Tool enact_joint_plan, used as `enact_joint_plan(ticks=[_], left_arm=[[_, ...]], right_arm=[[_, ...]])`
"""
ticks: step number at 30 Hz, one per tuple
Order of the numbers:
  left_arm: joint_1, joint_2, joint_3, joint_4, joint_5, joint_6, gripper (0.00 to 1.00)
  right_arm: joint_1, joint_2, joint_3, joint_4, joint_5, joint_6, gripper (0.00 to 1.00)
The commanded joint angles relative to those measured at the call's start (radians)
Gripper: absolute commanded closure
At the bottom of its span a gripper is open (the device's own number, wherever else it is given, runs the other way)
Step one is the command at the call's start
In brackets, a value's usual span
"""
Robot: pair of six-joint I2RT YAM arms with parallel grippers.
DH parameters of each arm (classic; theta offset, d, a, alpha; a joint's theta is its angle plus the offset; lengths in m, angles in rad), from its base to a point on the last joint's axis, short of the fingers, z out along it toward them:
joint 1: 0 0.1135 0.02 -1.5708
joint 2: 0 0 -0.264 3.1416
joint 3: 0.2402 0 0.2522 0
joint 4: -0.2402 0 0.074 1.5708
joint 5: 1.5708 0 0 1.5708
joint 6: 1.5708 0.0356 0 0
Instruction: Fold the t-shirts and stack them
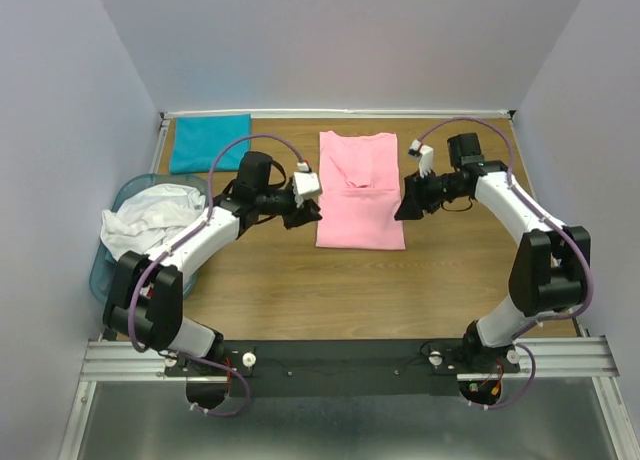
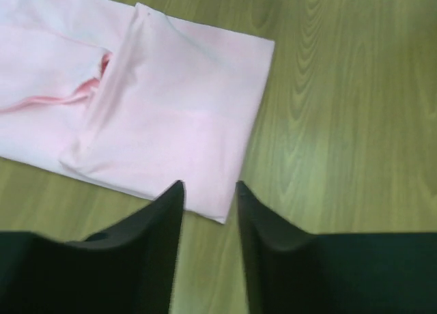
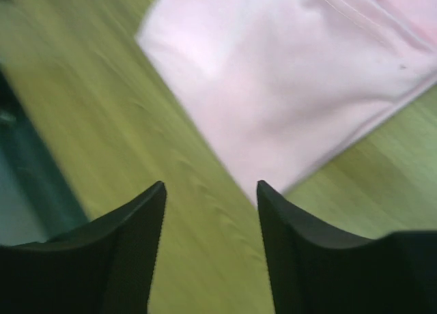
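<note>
pink t-shirt (image 1: 360,192) lies flat on table, sleeves folded in, w/ tidy edges

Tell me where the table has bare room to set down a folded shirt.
Widest: the table strip between the pink shirt and the arm bases. Crowded: left gripper and right gripper flank the pink shirt; teal shirt fills the far-left corner, basket the left edge.

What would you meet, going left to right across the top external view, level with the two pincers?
The light-blue basket holding white t-shirts → left pincer → pink t-shirt → right pincer.
</note>
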Motion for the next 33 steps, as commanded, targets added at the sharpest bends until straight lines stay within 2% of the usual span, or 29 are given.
enact_joint_plan(ticks=[1, 3, 5, 8, 11, 12, 14, 16, 29, 33], left_arm=[[-0.100, -0.029, -0.031, -0.122, -0.166, 0.414, 0.70], [-0.154, -0.029, -0.060, -0.122, -0.237, 0.474, 0.75], [-0.221, -0.017, -0.093, -0.109, -0.276, 0.529, 0.75], [-0.266, 0.035, -0.109, -0.087, -0.339, 0.560, 0.76], [-0.274, 0.088, -0.100, -0.070, -0.372, 0.569, 0.74], [-0.275, 0.095, -0.098, -0.061, -0.384, 0.573, 0.70], [-0.280, 0.123, -0.095, -0.052, -0.396, 0.574, 0.64], [-0.287, 0.143, -0.089, -0.050, -0.418, 0.586, 0.62], [-0.294, 0.267, -0.058, -0.061, -0.484, 0.603, 0.60], [-0.295, 0.287, -0.040, -0.101, -0.484, 0.608, 0.66]], right_arm=[[0.052, -0.042, -0.085, -0.056, 0.271, -0.327, 0.40], [0.082, -0.056, -0.120, -0.018, 0.322, -0.366, 0.45], [0.144, -0.062, -0.162, 0.033, 0.392, -0.404, 0.49], [0.226, -0.062, -0.196, 0.088, 0.454, -0.412, 0.53], [0.272, -0.059, -0.213, 0.131, 0.480, -0.409, 0.53], [0.283, -0.051, -0.225, 0.143, 0.484, -0.412, 0.53], [0.292, -0.042, -0.237, 0.150, 0.498, -0.430, 0.53], [0.295, -0.036, -0.259, 0.157, 0.507, -0.446, 0.53], [0.296, -0.005, -0.355, 0.251, 0.589, -0.544, 0.53], [0.296, 0.007, -0.369, 0.260, 0.598, -0.558, 0.56]])
